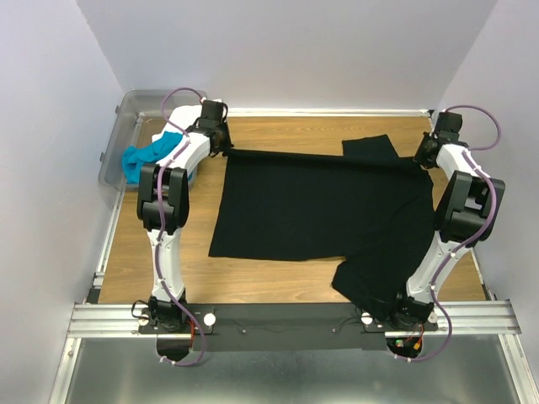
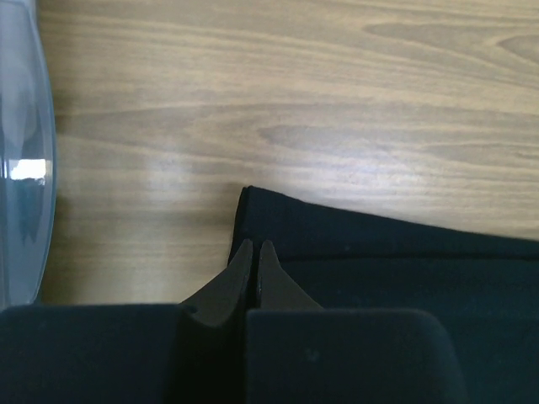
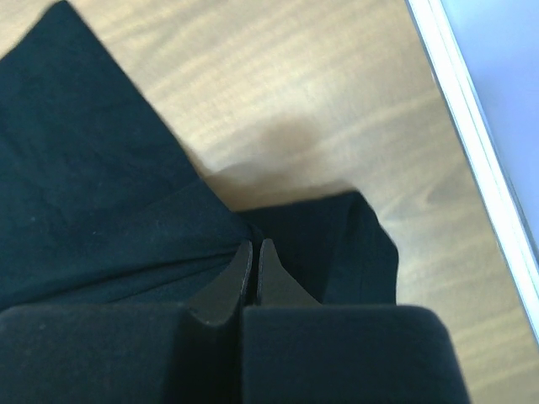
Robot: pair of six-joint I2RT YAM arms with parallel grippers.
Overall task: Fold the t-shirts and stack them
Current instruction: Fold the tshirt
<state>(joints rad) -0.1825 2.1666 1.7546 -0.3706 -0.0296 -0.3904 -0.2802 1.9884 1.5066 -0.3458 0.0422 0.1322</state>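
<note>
**Item: black shirt, spread, held at two points; folding barely begun**

Black shirt [image 1: 320, 202] – lies open across the middle of the table [image 1: 278, 278], filling most of the overhead view from centre left to right. Its upper edge runs as a taut line between the two grippers. One sleeve pokes out at upper centre. The lower right part sags toward the arm bases at the bottom of the frame. No fold shows in it.

Left gripper [image 1: 226, 150] – at the upper left corner of the cloth. In its wrist view the fingers are pressed together over the hem, just inside the corner, and appear to pinch it.

Right gripper [image 1: 424, 156] – at the upper right of the cloth. Its wrist view shows the fingers pressed together with cloth bunched around the tips, so it pinches the shirt too.

Blue shirt [image 1: 145, 160] – crumpled, lying inside the bin [image 1: 116, 139] at the upper left and not laid out. A white patch beside it may be a third shirt; I cannot tell.

Progress, as judged: an early stage. One shirt is spread and gripped ready for its first fold, and no stack exists. All the folds, the remaining shirts and the stacking are left.
</note>
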